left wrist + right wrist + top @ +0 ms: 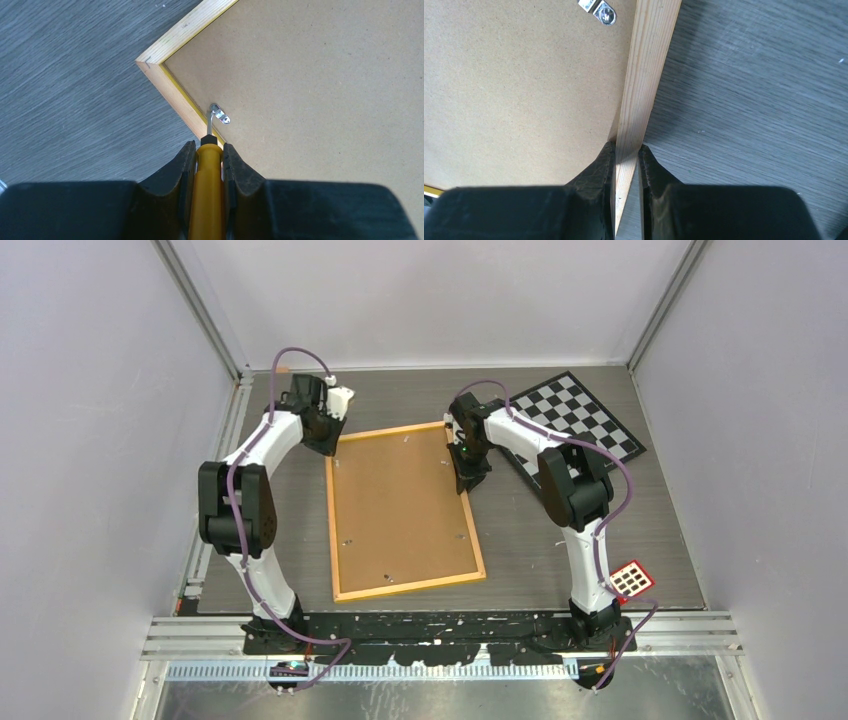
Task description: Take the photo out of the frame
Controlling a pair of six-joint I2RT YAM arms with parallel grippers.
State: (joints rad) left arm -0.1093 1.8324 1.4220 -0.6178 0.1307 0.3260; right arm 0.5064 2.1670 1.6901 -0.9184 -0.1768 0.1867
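Left fingers (186,165), I see, clamp a yellow tool (207,200), tip at a clip (220,116); right fingers (605,167) pinch the frame (644,75) edge.

The frame (404,510) lies flat on the table (560,540), back side up, so its front is hidden. It is a large rectangle, and its far end is turned a little to the left. The thin border (644,85) is pale wood with a yellow-orange edge. The brown back board (325,100) sits inside it, held by small metal clips (219,115).
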